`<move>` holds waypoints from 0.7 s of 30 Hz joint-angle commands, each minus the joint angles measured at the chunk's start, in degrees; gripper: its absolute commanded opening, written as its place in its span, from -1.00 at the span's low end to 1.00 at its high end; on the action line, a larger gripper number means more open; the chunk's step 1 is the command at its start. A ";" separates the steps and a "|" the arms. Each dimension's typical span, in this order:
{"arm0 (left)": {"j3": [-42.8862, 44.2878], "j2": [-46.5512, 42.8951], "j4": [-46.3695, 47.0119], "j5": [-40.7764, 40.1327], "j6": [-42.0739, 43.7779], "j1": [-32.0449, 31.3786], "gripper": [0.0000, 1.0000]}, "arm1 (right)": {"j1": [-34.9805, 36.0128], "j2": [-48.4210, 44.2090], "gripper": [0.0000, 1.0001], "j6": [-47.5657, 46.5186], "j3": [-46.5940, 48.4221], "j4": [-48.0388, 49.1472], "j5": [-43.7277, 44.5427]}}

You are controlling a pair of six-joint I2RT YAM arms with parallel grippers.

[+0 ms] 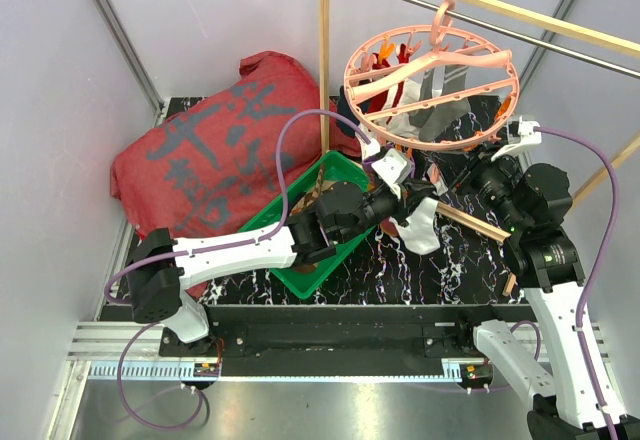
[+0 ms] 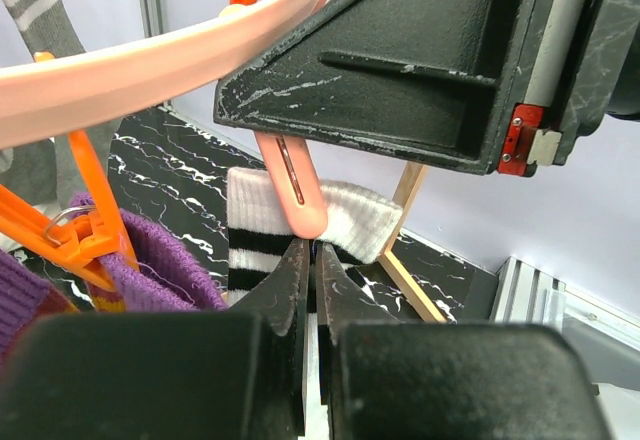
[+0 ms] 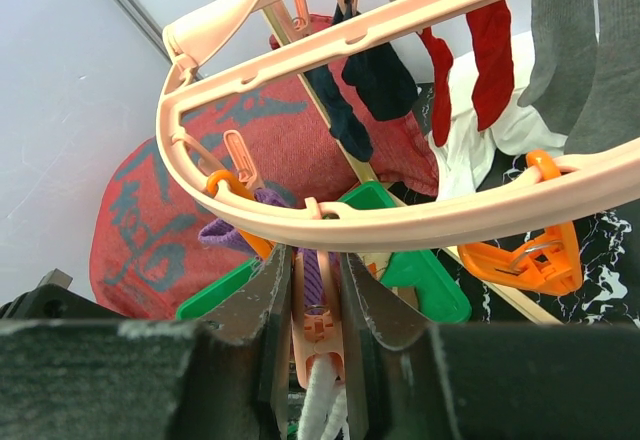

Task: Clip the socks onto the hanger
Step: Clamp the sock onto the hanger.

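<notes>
The salmon-pink hanger ring (image 1: pixel 430 70) hangs from the rail with red, navy, grey and purple socks clipped to it. My left gripper (image 2: pixel 312 250) is shut on a white sock with black stripes (image 2: pixel 350 215), holding its cuff up against a pink clip (image 2: pixel 295 185) under the ring (image 2: pixel 130 70). My right gripper (image 3: pixel 312 260) is shut on that pink clip (image 3: pixel 318 330), squeezing its handles just below the ring (image 3: pixel 400 220), with the white sock (image 3: pixel 322 400) between the clip's tips. In the top view both grippers, left (image 1: pixel 418 203) and right (image 1: pixel 447 182), meet under the ring's near edge.
A green tray (image 1: pixel 300 270) lies under my left arm. A big red cloth (image 1: pixel 220 150) lies at the back left. The wooden-and-metal rail frame (image 1: pixel 324 60) stands behind. Orange clips (image 3: pixel 525 260) and a purple sock (image 2: pixel 150 260) dangle close by.
</notes>
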 commanded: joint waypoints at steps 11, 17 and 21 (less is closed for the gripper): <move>2.06 -0.06 5.42 -1.06 -0.72 0.27 -1.00 | 0.11 -1.08 0.34 1.53 -0.48 2.94 1.43; 1.36 -0.67 4.63 -1.68 -1.25 0.97 -1.00 | 0.11 -2.40 0.66 -1.72 2.68 -0.04 2.13; -0.31 -1.90 4.10 -1.86 -2.21 2.11 -0.96 | 0.11 -2.66 0.73 -5.49 7.15 -4.87 3.01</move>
